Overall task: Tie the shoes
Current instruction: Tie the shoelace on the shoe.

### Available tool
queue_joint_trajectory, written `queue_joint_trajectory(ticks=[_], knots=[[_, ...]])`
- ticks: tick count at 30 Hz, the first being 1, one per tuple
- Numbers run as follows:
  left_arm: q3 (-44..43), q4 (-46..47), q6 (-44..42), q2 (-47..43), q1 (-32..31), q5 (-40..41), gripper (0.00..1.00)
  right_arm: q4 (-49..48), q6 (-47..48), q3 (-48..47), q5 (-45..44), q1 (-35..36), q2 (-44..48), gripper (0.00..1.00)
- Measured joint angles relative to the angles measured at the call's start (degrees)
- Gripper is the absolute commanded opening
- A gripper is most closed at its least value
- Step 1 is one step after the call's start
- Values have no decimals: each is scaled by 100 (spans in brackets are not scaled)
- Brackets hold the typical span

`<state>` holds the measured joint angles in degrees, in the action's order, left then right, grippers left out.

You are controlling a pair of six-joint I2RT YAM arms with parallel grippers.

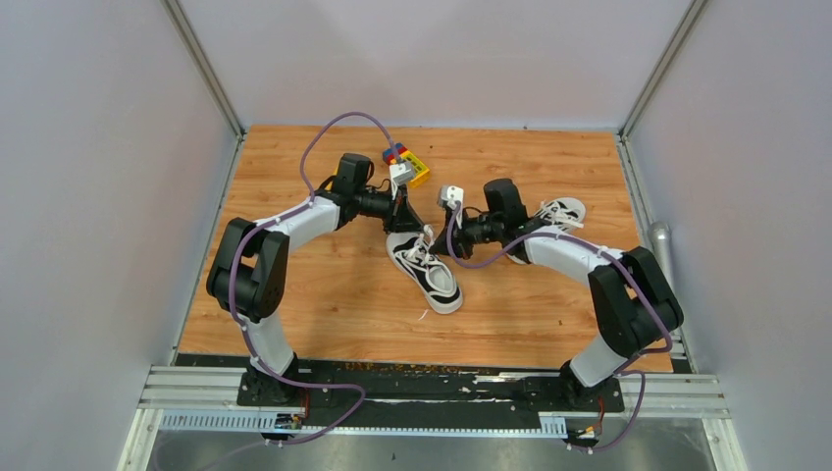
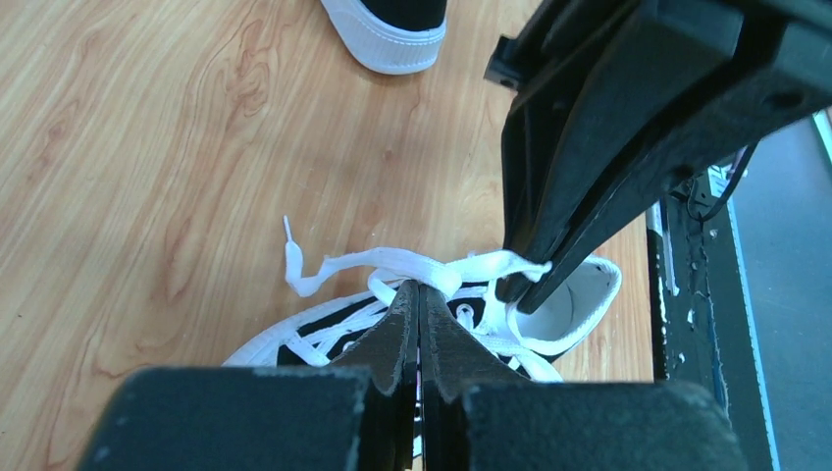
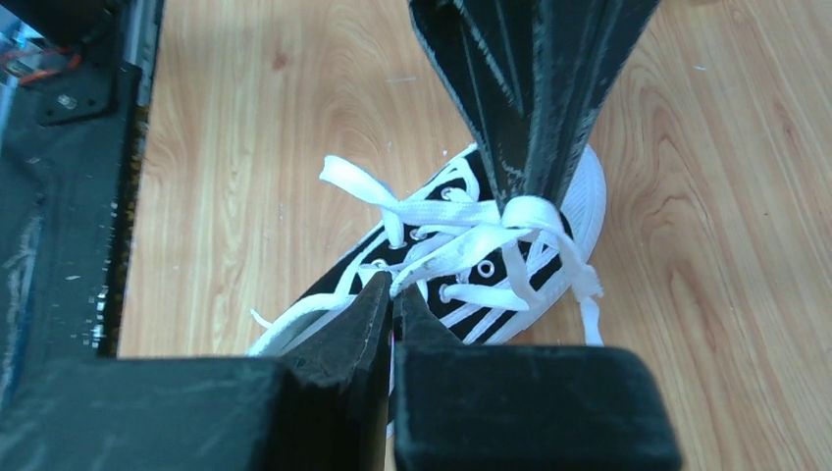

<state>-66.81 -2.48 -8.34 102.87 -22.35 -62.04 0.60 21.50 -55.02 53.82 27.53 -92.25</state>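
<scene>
At frame centre, the left hand (image 2: pixel 419 299) and right hand (image 3: pixel 391 294) are each pinched tight on the white laces (image 3: pixel 461 221) of one shoe (image 1: pixel 429 273).

Black canvas shoe (image 1: pixel 425 267), white cloth laces (image 3: pixel 461 211), rubber sole (image 1: pixel 448 301), smooth wood-grain table (image 1: pixel 324 294)

table (image 1: pixel 324 304): wood-grain top | centre: black-and-white sneaker (image 1: pixel 429 273), upright on its sole, lying diagonally | right rear: second sneaker (image 1: pixel 561 212), partly hidden | rear centre: coloured toy blocks (image 1: pixel 408 163)
</scene>
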Motion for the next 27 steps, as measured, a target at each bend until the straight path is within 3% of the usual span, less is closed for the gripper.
queue_joint_trajectory(ticks=[11,27], knots=[[-2,-170,0,0,4,-26,0,-1617,-192,717,-1244,315,57,0],[-162,-251,7,0,37,-83,0,-1757,31,586,-2282,557,170,0]])
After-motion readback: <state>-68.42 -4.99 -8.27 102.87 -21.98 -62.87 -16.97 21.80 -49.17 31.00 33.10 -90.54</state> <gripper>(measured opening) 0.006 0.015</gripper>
